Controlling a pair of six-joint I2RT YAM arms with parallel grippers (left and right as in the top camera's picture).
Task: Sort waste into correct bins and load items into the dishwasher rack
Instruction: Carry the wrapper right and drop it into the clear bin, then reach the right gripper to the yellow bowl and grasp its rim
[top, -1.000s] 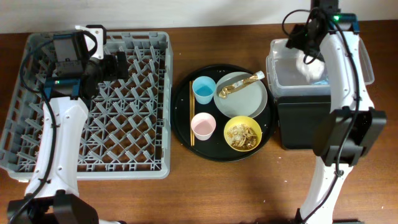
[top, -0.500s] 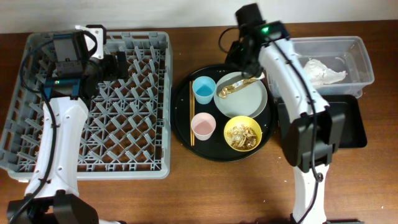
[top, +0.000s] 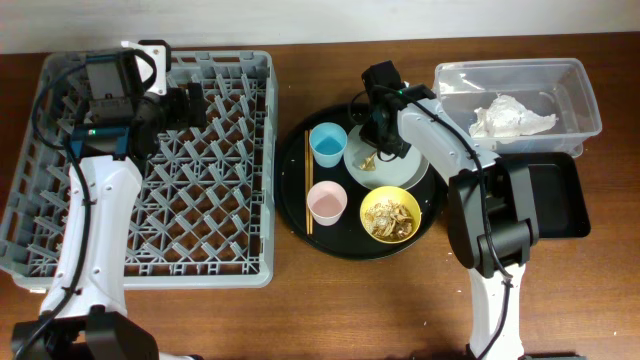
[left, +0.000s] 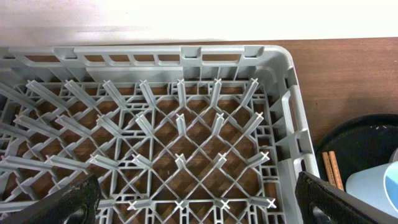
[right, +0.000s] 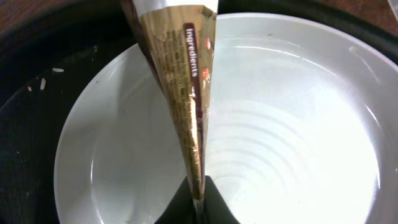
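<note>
– Brown wooden worktop (top: 300, 320) is under everything, yes? What stands on it?

– Yes. A round black tray (top: 345, 238) is in the middle. From it, the grey dishwasher rack (top: 160, 276) lies at 9 o'clock, the clear tub (top: 570, 90) at 2 o'clock, and the black rectangular tray (top: 555, 195) at 3 o'clock, just beside the tub.

– And on the round tray itself?

– The blue cup (top: 328, 145) is at 10 o'clock and the pink cup (top: 327, 203) at 8 o'clock. The yellow bowl (top: 366, 205) is at 5 o'clock with noodle scraps (top: 390, 217) inside. The plate (right: 298, 137) is at 1 o'clock. The chopsticks (top: 307, 190) lie along the 9 o'clock edge, beside both cups.

– Where is the brown wrapper (right: 183, 93)?

– Over the plate. The right arm (top: 440, 135) reaches there from the tub side. In the right wrist view the right jaws are clenched on the narrow end of the wrapper, and its wide end points to 12 o'clock. I cannot tell if it touches the plate.

– And the napkins (top: 510, 115)?

– They lie crumpled inside the clear tub.

– What about the left jaws?

– They are released, spread wide, and they grasp nothing. They hang above the rack, near its 1 o'clock corner.
</note>
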